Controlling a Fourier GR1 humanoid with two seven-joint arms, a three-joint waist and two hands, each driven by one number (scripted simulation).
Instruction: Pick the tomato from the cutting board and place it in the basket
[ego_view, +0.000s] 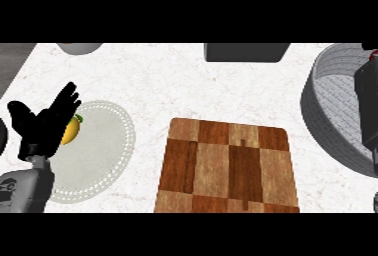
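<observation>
The wooden cutting board lies in the middle of the counter with nothing on it. The grey basket stands at the right edge, partly cut off. My right hand is a dark shape over the basket's inside, mostly out of the picture. A small red patch shows at its top end, probably the tomato, largely hidden. My left hand rests open at the far left, fingers up.
A white round plate lies left of the board, with a yellow-orange fruit on it, half hidden by my left hand. A dark grey box and a pale bowl sit along the far edge.
</observation>
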